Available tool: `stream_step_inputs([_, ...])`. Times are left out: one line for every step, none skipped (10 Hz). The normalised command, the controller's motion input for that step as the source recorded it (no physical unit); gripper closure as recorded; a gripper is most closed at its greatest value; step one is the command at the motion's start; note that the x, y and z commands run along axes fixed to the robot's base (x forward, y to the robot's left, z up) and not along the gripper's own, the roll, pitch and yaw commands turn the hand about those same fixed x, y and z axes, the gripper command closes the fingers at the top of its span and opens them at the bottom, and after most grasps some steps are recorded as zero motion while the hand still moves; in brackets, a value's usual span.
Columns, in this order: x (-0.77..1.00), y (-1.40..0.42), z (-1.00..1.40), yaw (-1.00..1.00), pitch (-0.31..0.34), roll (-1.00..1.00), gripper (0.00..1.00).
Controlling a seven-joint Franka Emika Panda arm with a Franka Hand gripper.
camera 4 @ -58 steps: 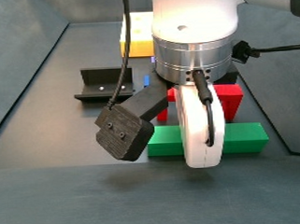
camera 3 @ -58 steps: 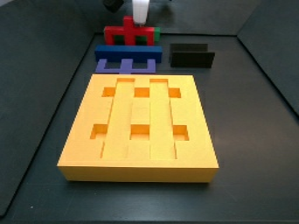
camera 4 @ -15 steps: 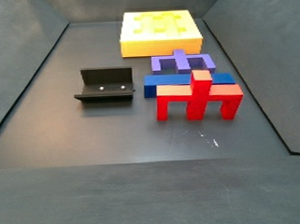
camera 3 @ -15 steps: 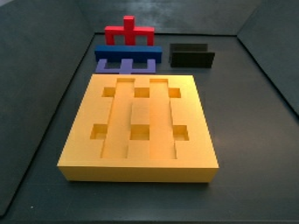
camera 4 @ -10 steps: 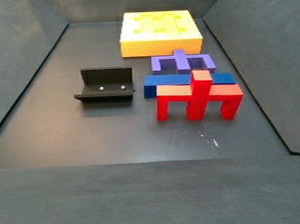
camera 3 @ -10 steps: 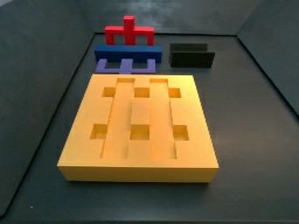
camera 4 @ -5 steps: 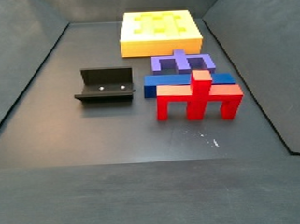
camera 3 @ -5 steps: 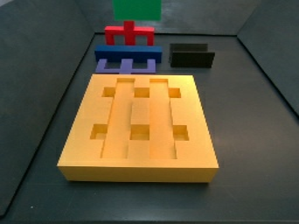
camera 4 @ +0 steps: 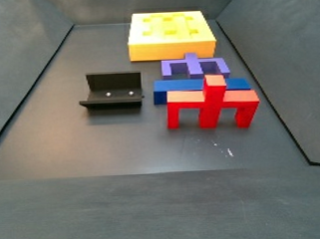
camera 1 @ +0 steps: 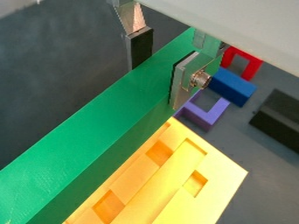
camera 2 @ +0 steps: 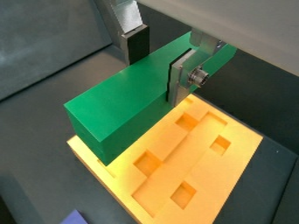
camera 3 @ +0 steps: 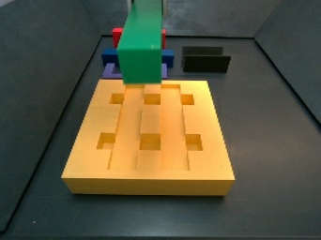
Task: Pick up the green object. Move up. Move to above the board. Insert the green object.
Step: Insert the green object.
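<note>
gripper (camera 2: pixel 162 59): seen in both wrist views (camera 1: pixel 162 63), its two silver plates pressed against opposite sides of the green bar; fingers partly showing at the top edge of one side view, out of frame in the other
green bar (camera 2: pixel 138 90): clamped between the fingers, raised off the floor, running lengthwise past the gripper in both wrist views (camera 1: pixel 93 140); in a side view (camera 3: pixel 143 42) it hangs over the far end of the board
board (camera 2: pixel 187 156): directly under the gripper and bar, grooves and square holes facing up, all holes unfilled; also in both side views (camera 3: pixel 149 173) (camera 4: pixel 171 33)
blue block (camera 1: pixel 225 87): on the floor beyond the board's end
red block (camera 1: pixel 240 61): just past the blue block
fixture (camera 4: pixel 111 92): on the floor, well apart from the board
</note>
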Motion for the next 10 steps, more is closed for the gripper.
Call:
stream_step_inputs([0.0,-0.03,-0.87,0.0,-0.066,0.0,1.0])
stream_step_inputs([0.0,0.0,-0.79,0.0,-0.063,-0.06,1.0])
stream_step_inputs([0.08,0.0,-0.81,0.02,-0.01,-0.12,1.0])
stream_step_inputs([0.0,0.0,-0.71,0.0,-0.031,-0.15,1.0])
stream_step_inputs([0.0,0.0,-0.68,0.0,-0.05,-0.13,1.0])
stream_step_inputs([0.0,0.0,-0.65,0.0,-0.033,-0.06,1.0])
stream_step_inputs([0.0,-0.01,-0.4,0.0,-0.037,0.0,1.0])
stream_step_inputs([-0.07,-0.03,-0.3,0.0,-0.067,0.03,1.0])
stream_step_inputs([-0.06,-0.07,-0.27,0.0,-0.014,0.02,1.0])
stream_step_inputs([-0.22,-0.11,-0.23,0.02,-0.117,0.07,1.0])
